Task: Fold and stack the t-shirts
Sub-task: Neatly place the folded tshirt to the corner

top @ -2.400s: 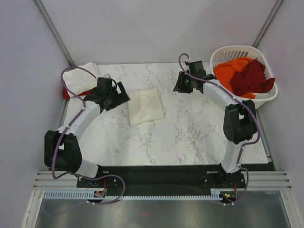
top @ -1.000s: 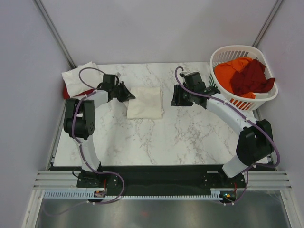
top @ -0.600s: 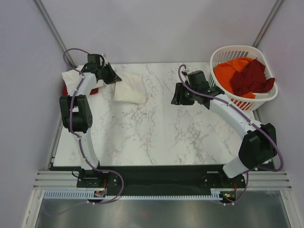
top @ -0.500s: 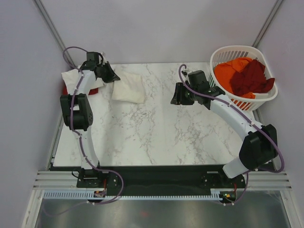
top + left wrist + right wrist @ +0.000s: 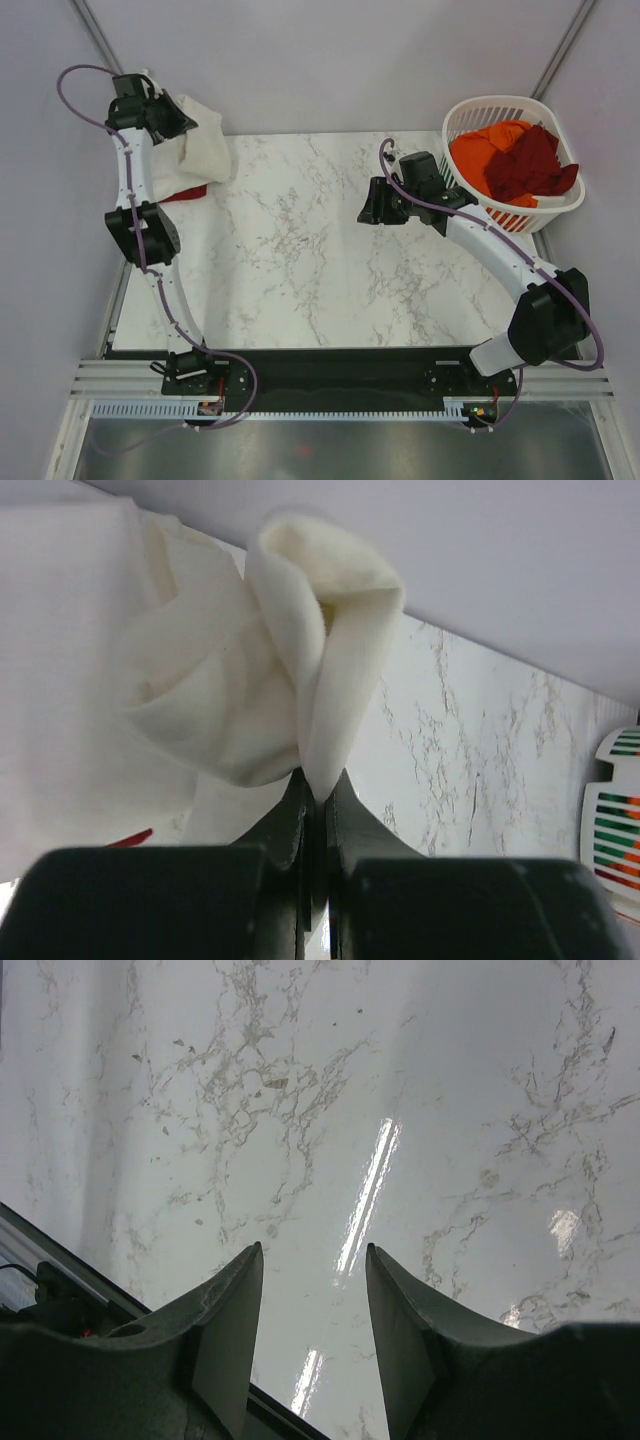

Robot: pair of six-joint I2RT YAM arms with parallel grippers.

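Note:
My left gripper [image 5: 186, 124] is shut on a folded cream-white t-shirt [image 5: 207, 150], which hangs bunched at the table's far left corner. In the left wrist view the jaws [image 5: 318, 785] pinch a fold of that t-shirt [image 5: 320, 630], with more cream-white cloth [image 5: 60, 680] beside it. A red t-shirt [image 5: 186, 192] peeks out beneath the cream cloth. Orange [image 5: 485, 148] and dark maroon [image 5: 530, 165] t-shirts lie crumpled in the basket. My right gripper [image 5: 371, 206] hovers open over bare marble, and the right wrist view shows nothing between its fingers [image 5: 312, 1250].
The white slatted laundry basket [image 5: 560, 205] stands at the table's far right corner, close behind my right arm. Its rim [image 5: 620, 810] shows at the right edge of the left wrist view. Grey walls close in on the marble table [image 5: 330, 270] at the back and sides.
My left arm has carried the folded cream t-shirt from the middle of the table up to the far left corner. The right arm has shifted toward the front and risen a little.

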